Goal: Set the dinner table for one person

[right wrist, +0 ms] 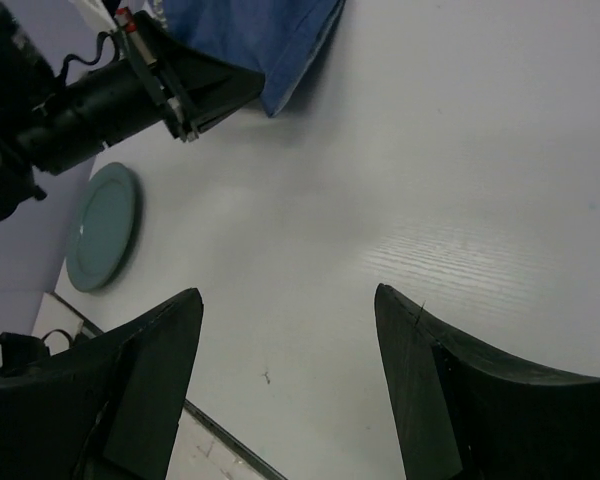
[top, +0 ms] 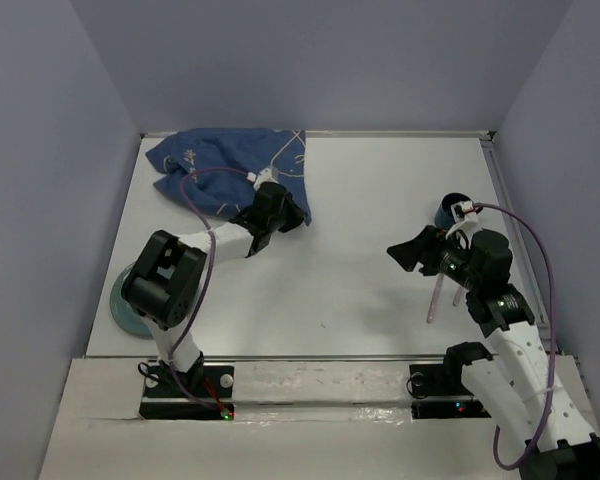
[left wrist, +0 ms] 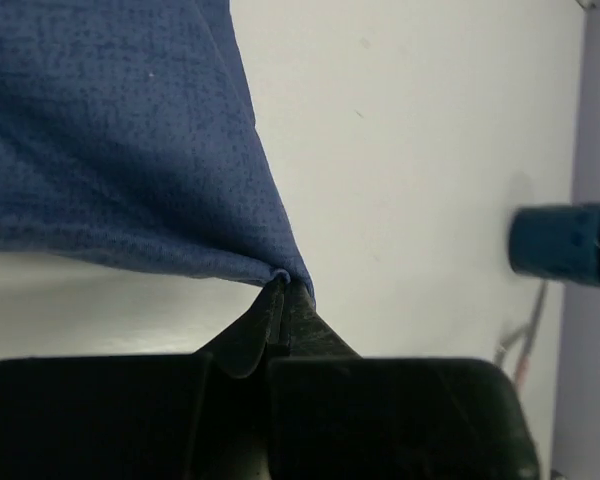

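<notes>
1. Plate (top: 128, 302), teal, round: flat at the left edge of the dinner table (top: 370, 180), near side, partly hidden behind the left arm's elbow in the top view. Well apart from every other item.

2. Cloth (top: 225, 165), dark blue with white line drawings: bunched in the far left corner of the table, not spread. 1 corner drawn out toward the centre.

3. Left gripper (top: 290, 218): jaws closed tight on that drawn-out corner of the cloth, fabric pinched between the 2 fingertips in the left wrist view (left wrist: 283, 295). The corner is off the surface.

4. Table centre: bare white, nothing laid there yet.

5. Right gripper (top: 412, 252): fingers spread wide, nothing between them, hanging above bare table right of centre and facing the left arm.

6. Cup (top: 448, 210), dark blue: just behind the right gripper, near the right edge; standing upright.

7. Thin pale rod (top: 435, 300): near the right arm, possibly cutlery; too small to name.

Step in hand, as judged: laying out the cloth as a placemat, place setting barely begun. Next move likely: let go of the pinched corner, then flatten the bunched far part, perhaps with the right gripper on a 2nd corner. Plate, cup and rod to follow.
</notes>
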Controlling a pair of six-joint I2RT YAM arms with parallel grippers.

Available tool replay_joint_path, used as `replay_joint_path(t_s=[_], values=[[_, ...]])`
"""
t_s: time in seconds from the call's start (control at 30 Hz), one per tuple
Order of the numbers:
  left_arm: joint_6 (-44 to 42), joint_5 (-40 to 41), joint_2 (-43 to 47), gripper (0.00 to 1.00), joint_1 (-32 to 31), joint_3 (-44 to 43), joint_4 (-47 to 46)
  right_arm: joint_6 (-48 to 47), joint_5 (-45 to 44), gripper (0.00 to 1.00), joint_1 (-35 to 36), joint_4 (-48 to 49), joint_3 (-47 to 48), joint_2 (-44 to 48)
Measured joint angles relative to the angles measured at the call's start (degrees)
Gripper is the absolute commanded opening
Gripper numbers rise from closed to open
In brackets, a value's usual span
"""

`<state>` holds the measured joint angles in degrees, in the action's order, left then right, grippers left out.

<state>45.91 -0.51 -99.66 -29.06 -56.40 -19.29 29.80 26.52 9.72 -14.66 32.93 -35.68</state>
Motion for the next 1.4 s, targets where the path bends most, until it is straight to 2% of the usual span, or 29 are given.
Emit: replay_joint_path(t_s=[0.03,0.07,0.1,0.27,0.3,0.37,0.5,0.63,0.77,0.87,0.97,1.03,1.1,1.13,1.2,1.27,1.4], values=[[1.8,0.4,0.0,0.06,-2.3,0.6,-1.7,-0.1,-0.7,0.75,0.0,0.0,0.0,-1.1],[3.3,0.7,-0.1,0.25,-4.9,1.1,-2.9,-0.1,-1.7,0.75,0.0,0.0,0.0,-2.3],[5.3,1.3,-0.1,0.32,-7.9,1.5,-4.5,-0.2,-2.5,0.75,0.0,0.0,0.0,-3.5],[8.4,2.5,-1.5,0.53,-17.6,0.9,-9.9,-0.2,-5.5,0.75,0.0,0.1,0.3,-8.3],[8.4,2.9,-2.0,0.62,-19.1,0.2,-10.3,-0.2,-6.3,0.75,0.0,0.1,0.3,-8.8],[7.6,3.9,-3.2,0.70,-21.7,-1.5,-10.3,-0.4,-7.6,0.75,0.0,0.2,0.3,-9.0],[5.2,6.5,-4.4,0.73,-25.5,-5.6,-8.2,-0.6,-9.8,0.73,0.0,0.4,0.3,-9.8],[3.2,11.3,-0.5,0.72,-25.2,-3.2,-6.1,-0.4,-10.5,0.68,0.2,2.4,0.3,-12.4],[2.9,15.6,12.0,0.70,-18.1,7.5,-3.7,0.2,-12.3,0.66,2.1,5.1,0.0,-15.0],[3.6,18.7,25.6,0.67,-6.5,17.0,-2.2,0.9,-13.7,0.66,5.3,6.7,-0.1,-17.3],[5.0,19.4,34.9,0.66,4.4,25.1,-1.1,1.7,-15.9,0.66,9.6,9.3,-0.1,-20.6],[5.8,19.0,37.9,0.64,10.8,28.6,-0.2,2.3,-16.7,0.66,11.8,10.5,-0.1,-22.8],[6.8,17.1,38.0,0.60,17.2,31.1,0.3,2.9,-17.5,0.66,13.6,11.7,-0.1,-24.1],[7.0,16.9,37.5,0.55,18.6,31.4,0.3,3.1,-17.6,0.66,13.9,12.1,-0.1,-24.2],[7.8,13.9,33.6,0.48,24.4,31.6,-0.6,3.5,-18.2,0.66,14.9,13.2,-0.1,-23.9],[8.1,12.5,29.6,0.48,27.1,31.4,-1.2,3.5,-18.6,0.66,15.2,13.9,-0.1,-23.5],[8.8,10.2,20.2,0.56,31.1,28.7,-1.6,3.7,-19.2,0.66,15.4,14.3,-0.2,-21.6]])
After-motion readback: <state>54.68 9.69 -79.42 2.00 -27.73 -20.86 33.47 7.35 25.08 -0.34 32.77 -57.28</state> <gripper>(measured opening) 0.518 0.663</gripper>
